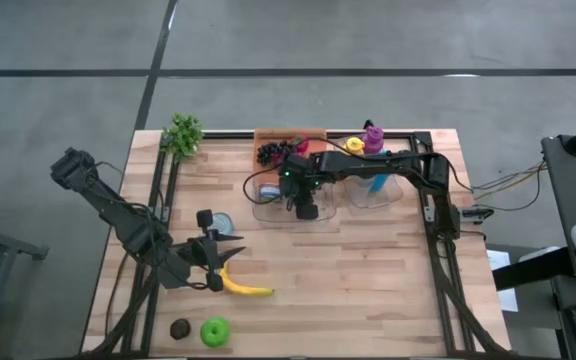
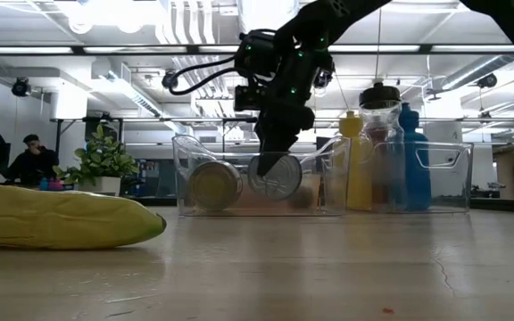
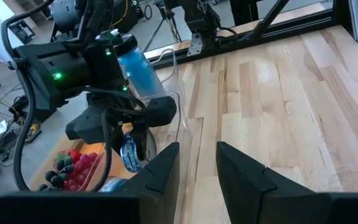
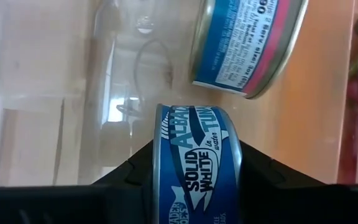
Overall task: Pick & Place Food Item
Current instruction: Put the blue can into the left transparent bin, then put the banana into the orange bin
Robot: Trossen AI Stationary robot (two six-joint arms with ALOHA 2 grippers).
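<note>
- Clear plastic is forming the bin (image 2: 194, 178) at the far side of the table (image 1: 368, 270), and the right claw (image 2: 275, 165) is reaching down into it from above.
- The right claw's fingers are opening around a blue tuna can (image 4: 194, 162), letting go of its flat faces while it is standing on edge.
- A second can (image 4: 247, 43) is lying tilted just beyond the first one, inside the same bin.
- In the low view, another can (image 2: 215, 185) is sitting on edge in the bin beside the first can.
- The left claw (image 3: 197, 165) is hovering over bare wood near the front left of the table, its fingers standing a little apart and holding nothing.
- A banana (image 1: 243, 285) is lying just beside the left claw, with a green apple (image 1: 214, 331) nearer the front edge.
- Bottles (image 2: 382, 152) are standing in a neighbouring clear bin.
</note>
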